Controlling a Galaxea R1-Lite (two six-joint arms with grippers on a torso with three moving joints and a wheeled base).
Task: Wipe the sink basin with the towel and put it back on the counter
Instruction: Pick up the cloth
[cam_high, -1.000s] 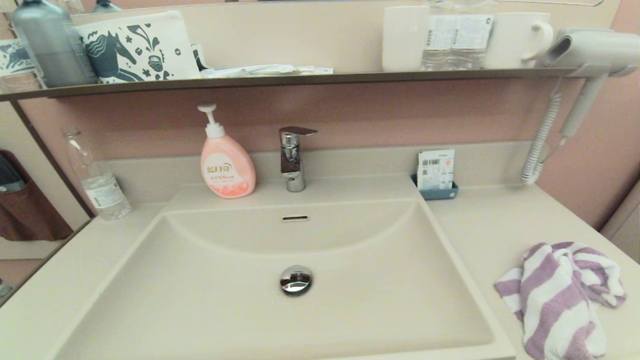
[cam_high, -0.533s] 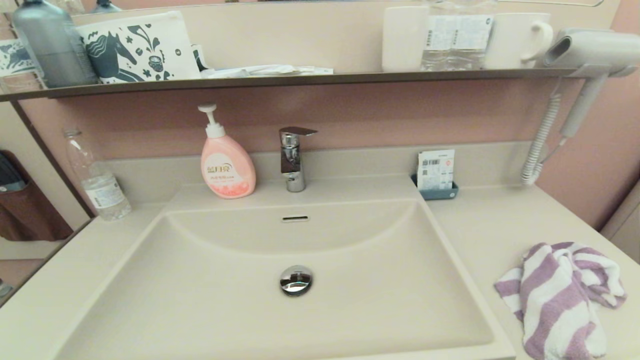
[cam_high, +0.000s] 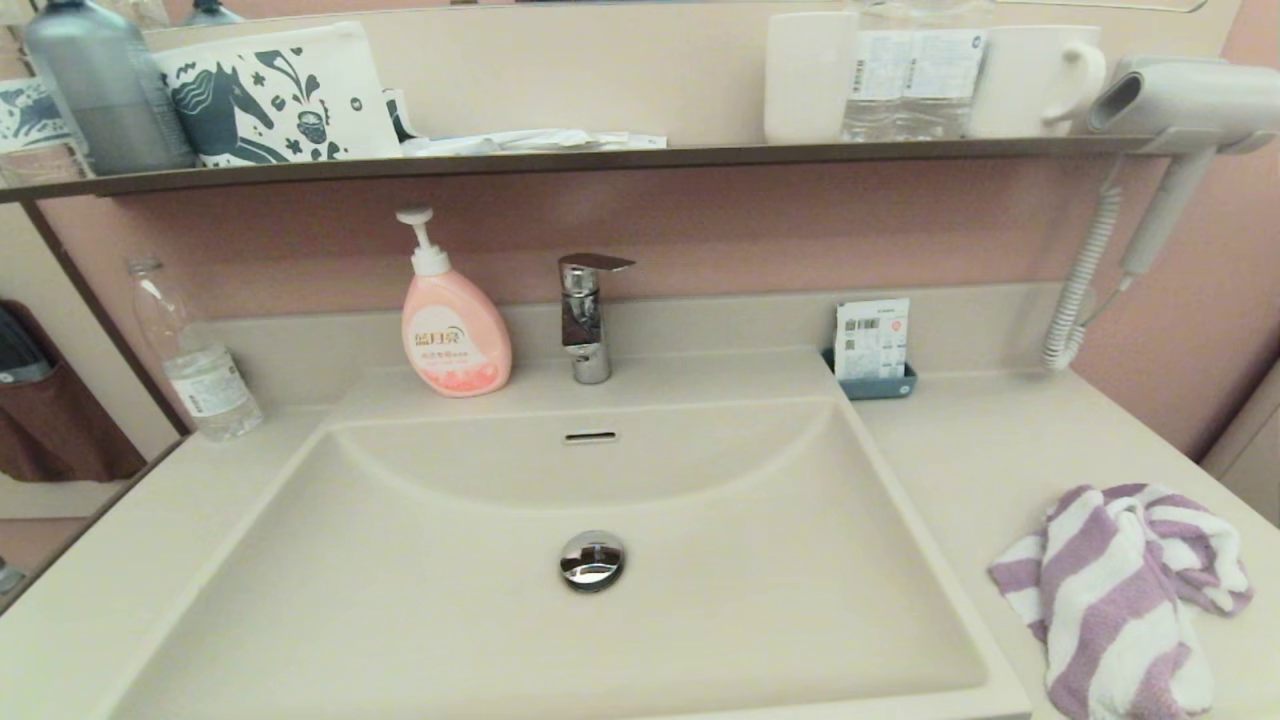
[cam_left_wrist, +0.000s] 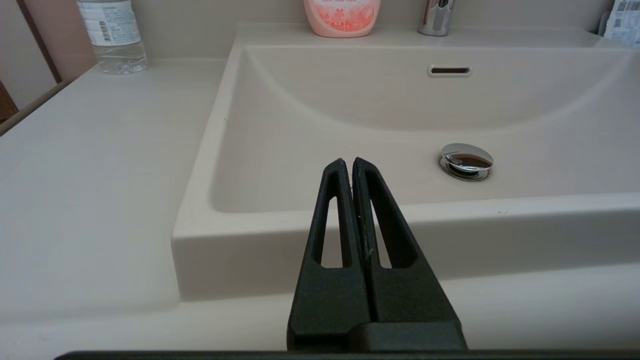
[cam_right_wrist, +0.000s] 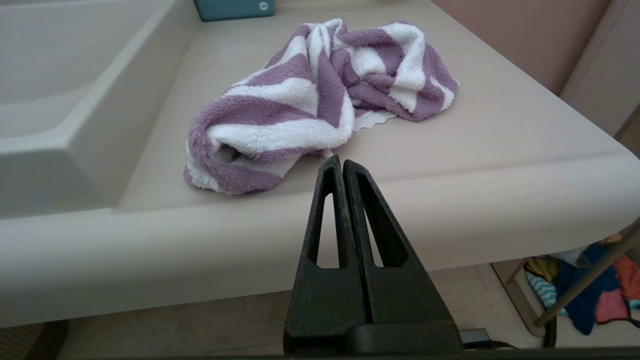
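While both arms hang in front of the vanity, below the head camera's field, each wrist camera shows its own gripper with the fingers pressed together and nothing between them. The right gripper (cam_right_wrist: 343, 161) is held off the front edge of the worktop (cam_right_wrist: 500, 130), at about the level of that edge. The towel (cam_right_wrist: 320, 100) lies crumpled on the worktop just beyond this gripper's tips, apart from them, with its purple and white stripes bunched into folds. One end of the towel reaches toward the front edge; the other end is piled farther from the gripper. A small teal tray (cam_right_wrist: 235, 8) sits well beyond the towel at the back of the worktop. The sink (cam_right_wrist: 60, 100) lies to the gripper's left side, its wall near the towel but not touching it.

The left gripper (cam_left_wrist: 348, 162) is held off the front rim of the sink, pointing across the bowl. The chrome drain plug (cam_left_wrist: 466, 161) sits on the bowl floor ahead and to the right of this gripper. The overflow slot (cam_left_wrist: 449, 71) is in the back wall beyond it. A pink soap bottle (cam_left_wrist: 342, 18) and the tap (cam_left_wrist: 436, 17) stand on the ledge farther back, and a clear water bottle (cam_left_wrist: 112, 35) stands on the worktop far to the left.
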